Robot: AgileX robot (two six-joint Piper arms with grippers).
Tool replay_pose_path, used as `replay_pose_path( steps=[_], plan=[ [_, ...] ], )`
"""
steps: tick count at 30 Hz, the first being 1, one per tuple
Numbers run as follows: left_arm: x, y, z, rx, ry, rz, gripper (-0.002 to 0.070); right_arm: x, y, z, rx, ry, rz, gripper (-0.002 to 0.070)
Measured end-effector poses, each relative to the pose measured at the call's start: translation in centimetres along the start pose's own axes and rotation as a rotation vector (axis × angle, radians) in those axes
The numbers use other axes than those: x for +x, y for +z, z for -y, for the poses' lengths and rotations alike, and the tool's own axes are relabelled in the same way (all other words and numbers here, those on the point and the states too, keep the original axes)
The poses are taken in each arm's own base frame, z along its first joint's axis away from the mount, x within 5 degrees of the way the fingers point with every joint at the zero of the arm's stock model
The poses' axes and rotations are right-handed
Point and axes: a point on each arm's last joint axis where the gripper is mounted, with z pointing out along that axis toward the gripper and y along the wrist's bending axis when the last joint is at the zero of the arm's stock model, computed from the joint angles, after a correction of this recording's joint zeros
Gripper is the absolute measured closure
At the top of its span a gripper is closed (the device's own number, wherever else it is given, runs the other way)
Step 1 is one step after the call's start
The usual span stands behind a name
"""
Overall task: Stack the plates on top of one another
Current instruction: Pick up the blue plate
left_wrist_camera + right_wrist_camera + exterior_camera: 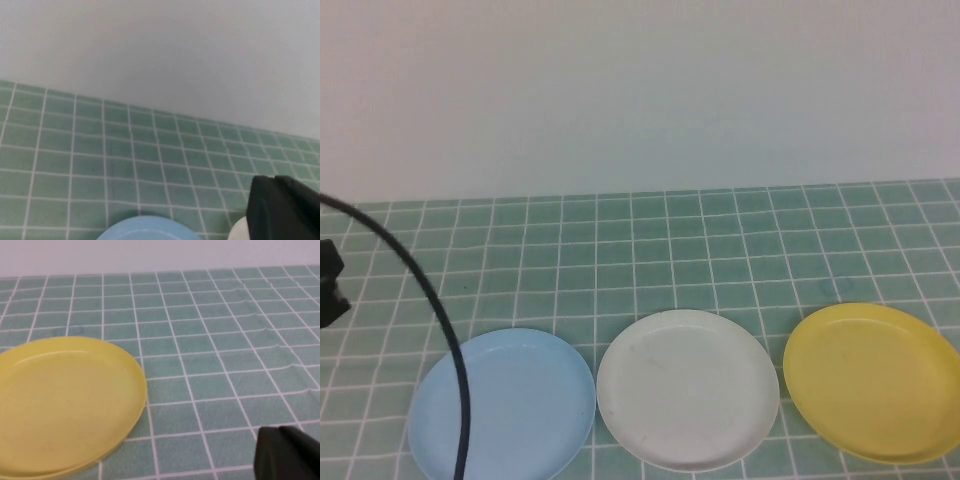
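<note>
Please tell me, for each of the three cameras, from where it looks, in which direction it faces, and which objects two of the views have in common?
High view: raised, angled down at blue plate, white plate, yellow plate; a black cable shows.
Left wrist view: high over the table, facing the wall; left gripper at the edge, shut.
Right wrist view: low, beside the yellow plate; right gripper at the corner, shut.
Shared: the yellow plate in high and right wrist; the blue plate in high and left wrist.

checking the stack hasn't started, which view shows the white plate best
The high view: the white plate lies whole in the middle of the row, bare, with the blue plate and yellow plate beside it. The left wrist view catches only a sliver of its edge; the right wrist view misses it.
</note>
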Motion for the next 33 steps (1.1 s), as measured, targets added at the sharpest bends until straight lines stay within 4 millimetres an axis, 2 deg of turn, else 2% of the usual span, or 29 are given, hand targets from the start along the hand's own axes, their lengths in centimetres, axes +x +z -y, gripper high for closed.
replay_pose_path(
  steps=[5, 9, 14, 18, 24, 33],
  plan=[
    [0.1, 4.1, -1.3, -0.078, 0.013, -0.154, 0.0676, 0.0, 0.0, 0.0, 0.000, 0.000, 0.000, 0.0678],
    [1.1, 6.8, -3.3, -0.143, -0.077, -0.317, 0.0675, 0.0, 0.0, 0.0, 0.000, 0.000, 0.000, 0.0678],
    [3.0, 9.2, -4.1, -0.087, -0.050, -0.583, 0.0675, 0.0, 0.0, 0.0, 0.000, 0.000, 0.000, 0.0678],
    [3.8, 10.3, -4.6, -0.084, -0.032, -0.642, 0.0675, 0.0, 0.0, 0.0, 0.000, 0.000, 0.000, 0.0678],
    [4.4, 11.0, -5.0, -0.094, -0.017, -0.686, 0.0675, 0.0, 0.0, 0.0, 0.001, -0.002, 0.000, 0.0678],
    [6.6, 12.7, -6.1, -0.124, -0.047, -0.819, 0.0673, 0.0, 0.0, 0.0, 0.001, -0.002, 0.000, 0.0678]
  ],
)
